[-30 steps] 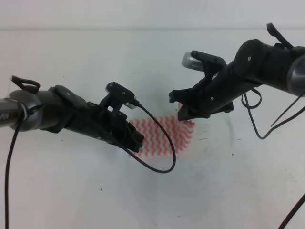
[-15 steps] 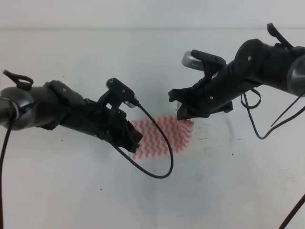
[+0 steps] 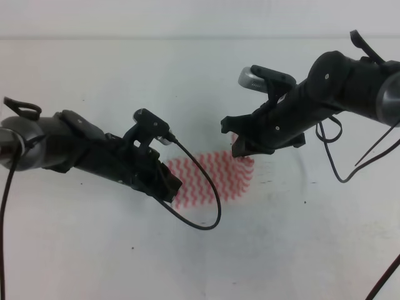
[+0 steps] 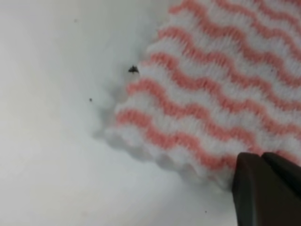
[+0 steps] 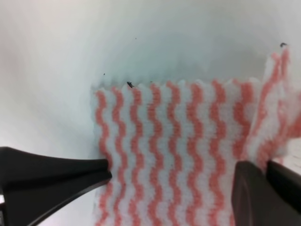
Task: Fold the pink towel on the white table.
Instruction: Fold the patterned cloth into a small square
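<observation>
Item: pink towel, flat on white table, centre. Right gripper closed, pinching its far-right corner. Left gripper at its left corner; I cannot tell its jaws. Step: grasping, probably. Next: close on the left corner, lift.

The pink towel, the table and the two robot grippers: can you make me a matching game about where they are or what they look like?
Things:
1. pink towel
2. white table
3. left gripper
4. right gripper

Descriptions:
A. plain, with tiny dark specks
B. at the towel's far right corner
C. wavy pink and white stripes
D. at the towel's left edge

Pairs: 1-C, 2-A, 3-D, 4-B
</observation>
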Controlling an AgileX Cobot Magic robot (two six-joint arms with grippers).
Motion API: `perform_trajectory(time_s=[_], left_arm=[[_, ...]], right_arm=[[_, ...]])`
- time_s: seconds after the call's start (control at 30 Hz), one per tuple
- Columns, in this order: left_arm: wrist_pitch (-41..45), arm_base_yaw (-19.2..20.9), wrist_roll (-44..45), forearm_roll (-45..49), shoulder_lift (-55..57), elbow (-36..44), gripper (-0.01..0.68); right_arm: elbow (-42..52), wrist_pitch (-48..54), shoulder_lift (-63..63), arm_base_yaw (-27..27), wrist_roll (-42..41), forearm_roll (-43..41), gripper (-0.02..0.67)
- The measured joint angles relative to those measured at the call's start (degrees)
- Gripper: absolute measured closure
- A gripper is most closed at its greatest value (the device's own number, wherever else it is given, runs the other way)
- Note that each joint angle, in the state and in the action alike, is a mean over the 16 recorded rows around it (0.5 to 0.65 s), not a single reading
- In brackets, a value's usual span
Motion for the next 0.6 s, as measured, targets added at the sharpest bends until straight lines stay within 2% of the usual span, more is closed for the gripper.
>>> perform_trajectory(time_s=[0.6], left_arm=[[0.6, 0.1, 0.8, -1.1, -3.9, 0.0, 0.678]], right_arm=[[0.0, 0.1, 0.0, 0.0, 0.0, 0.0, 0.665]])
